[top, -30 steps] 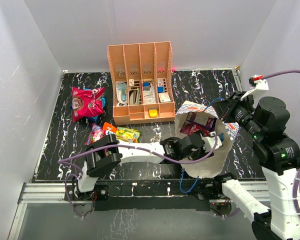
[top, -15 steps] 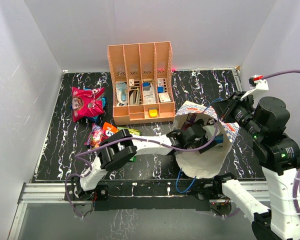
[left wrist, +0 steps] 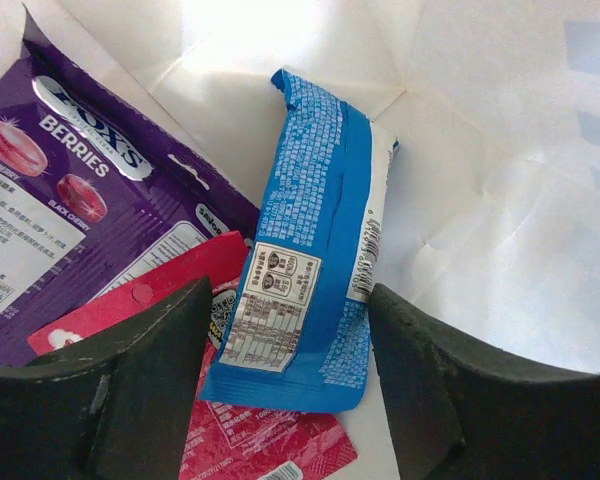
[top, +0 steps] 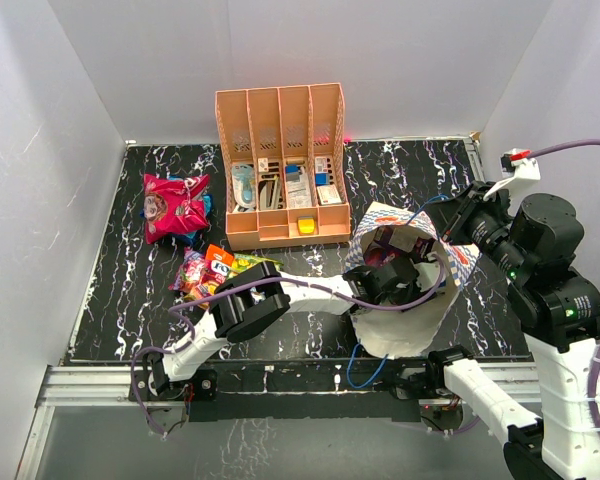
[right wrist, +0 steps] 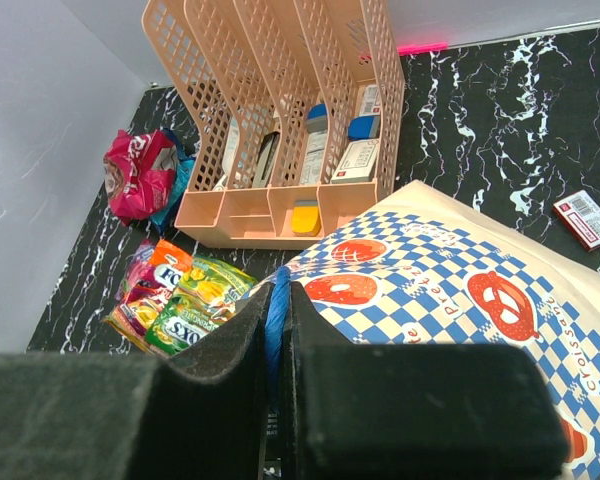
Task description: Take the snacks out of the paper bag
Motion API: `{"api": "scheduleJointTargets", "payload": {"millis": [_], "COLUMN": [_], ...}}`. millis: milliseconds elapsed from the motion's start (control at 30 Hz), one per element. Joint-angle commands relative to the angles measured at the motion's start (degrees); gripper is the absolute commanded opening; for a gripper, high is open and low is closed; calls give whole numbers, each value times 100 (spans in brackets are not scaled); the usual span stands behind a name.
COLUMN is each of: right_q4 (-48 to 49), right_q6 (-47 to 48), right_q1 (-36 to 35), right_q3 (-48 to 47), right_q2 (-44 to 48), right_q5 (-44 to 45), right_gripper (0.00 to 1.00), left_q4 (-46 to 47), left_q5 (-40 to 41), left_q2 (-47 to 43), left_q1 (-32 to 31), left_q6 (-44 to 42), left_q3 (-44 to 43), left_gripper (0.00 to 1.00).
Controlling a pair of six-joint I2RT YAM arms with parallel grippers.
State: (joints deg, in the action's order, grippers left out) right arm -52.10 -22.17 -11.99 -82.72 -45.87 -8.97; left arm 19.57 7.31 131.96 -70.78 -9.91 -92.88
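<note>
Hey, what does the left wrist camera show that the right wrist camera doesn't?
Only the left wrist: the cream inside of the paper bag, with a blue packet, a purple Fox's Berries packet and a red packet, the left jaws open either side of the blue one. Only the right wrist: the orange organizer, a pink packet, loose packets on the table, a small red box, and the right jaws shut on the blue cord handle. Both: the paper bag, seen from inside in one, its patterned outside in the other.
</note>
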Motion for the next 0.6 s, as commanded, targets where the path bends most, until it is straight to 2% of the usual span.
{"api": "scheduleJointTargets", "payload": {"millis": [0,133,200,367,433,567], "right_q4": [349,332,327,281,271,257], "right_q6": [19,46,67,120,134,165], "right_q1": [4,3,2,4,10,4], "right_q3": [-242,-262,-271,-323,-339,-363], "right_q2": [-19,15,27,34,38,47], "right_q5": [16,98,135,210,244,279], "right_gripper": [8,8,8,8,8,8], "left_q4": [-19,-123,-213,-278,-380,-649], "left_q5": [-116,-55,-56,-100,-103,-234], "left_q2": [-93,-221,-326,-728,-917,-1341], "left_q1": [-5,-6,-5,-6,-6,-5], "left_q6": [-84,-123,-83,52,120,308], "left_q3": [-2,23,36,200,241,349], "left_gripper": [56,37,24,6,1,0]}}
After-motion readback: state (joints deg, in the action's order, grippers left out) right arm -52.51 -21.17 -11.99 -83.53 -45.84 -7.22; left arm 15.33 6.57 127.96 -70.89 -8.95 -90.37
